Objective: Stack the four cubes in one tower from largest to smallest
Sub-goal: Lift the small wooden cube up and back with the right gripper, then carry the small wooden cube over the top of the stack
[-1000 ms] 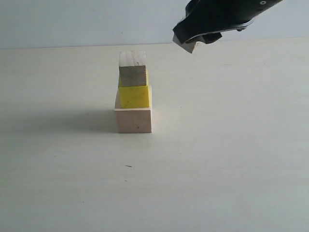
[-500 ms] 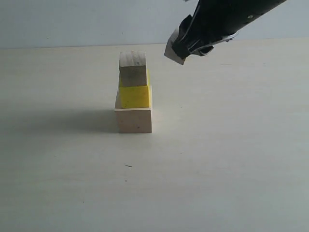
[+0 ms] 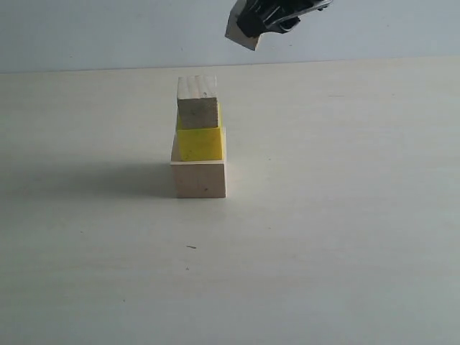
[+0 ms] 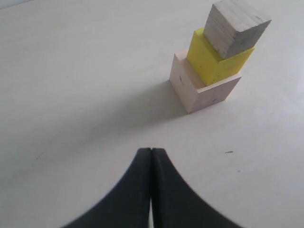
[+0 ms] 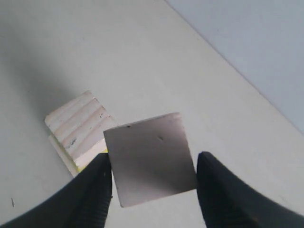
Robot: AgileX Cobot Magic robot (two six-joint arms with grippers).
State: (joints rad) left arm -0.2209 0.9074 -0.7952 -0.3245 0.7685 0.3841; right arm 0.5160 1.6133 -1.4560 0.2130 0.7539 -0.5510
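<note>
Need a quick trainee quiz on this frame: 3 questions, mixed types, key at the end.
1. True or false: the yellow cube rests on the large pale wooden cube.
2. Multiple choice: how many cubes are stacked right now? A) two B) three C) four
3. Short answer: which gripper holds the smallest cube in the air?

Key
1. True.
2. B. A bare wooden cube tops the yellow one.
3. The right gripper. The left gripper is shut on nothing.
</note>
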